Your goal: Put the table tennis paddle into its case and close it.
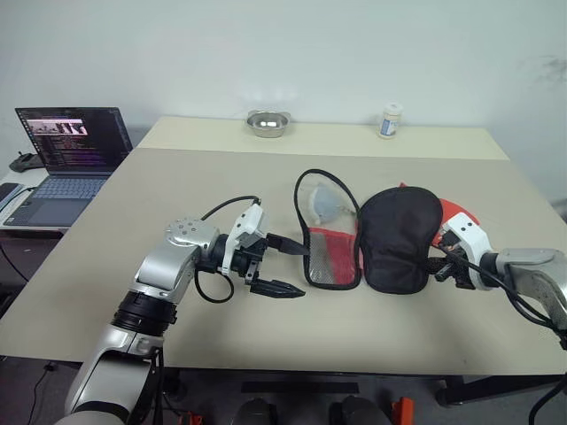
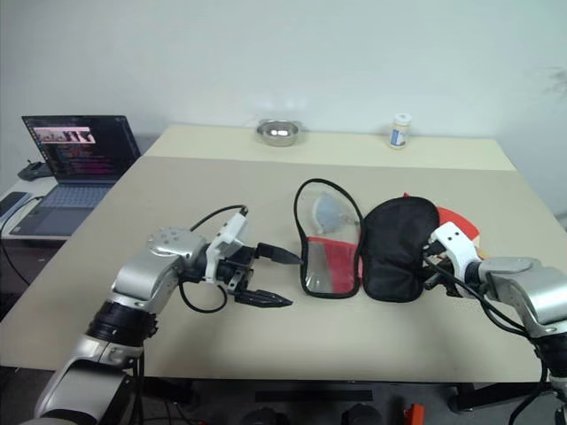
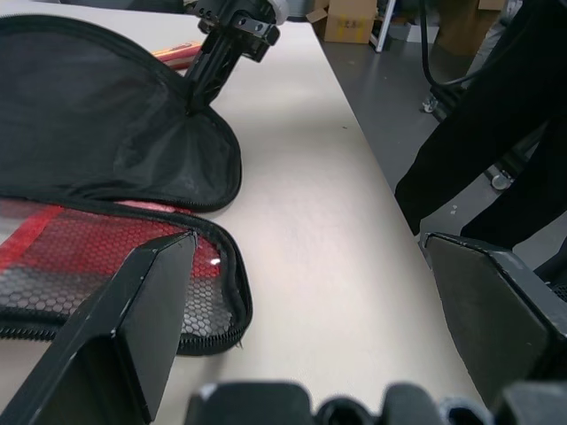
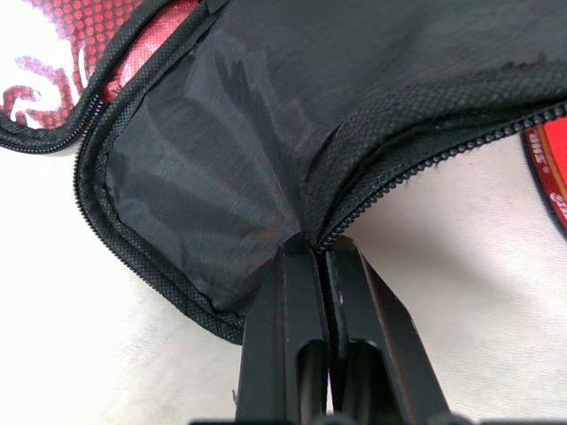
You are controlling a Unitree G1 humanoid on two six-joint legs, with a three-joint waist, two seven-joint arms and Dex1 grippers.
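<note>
The right claw (image 4: 321, 252) is pinched tight on the zippered rim of the paddle-shaped soft fabric case (image 1: 400, 237), gripping the black flap at its right edge. That arm reaches in low from the right side of the tabletop (image 1: 177, 186), wrist angled down toward the case. The left claw (image 1: 285, 267) stands wide open and holds nothing, its two black fingers pointing right, just beside the case's other half, a red panel with black mesh (image 1: 331, 255) that lies flat and opened out. The left arm is bent at the elbow, forearm hovering level above the tabletop. The table tennis paddle with its red rubber face (image 1: 455, 212) lies under the black flap, only a red edge peeking out near the right claw.
</note>
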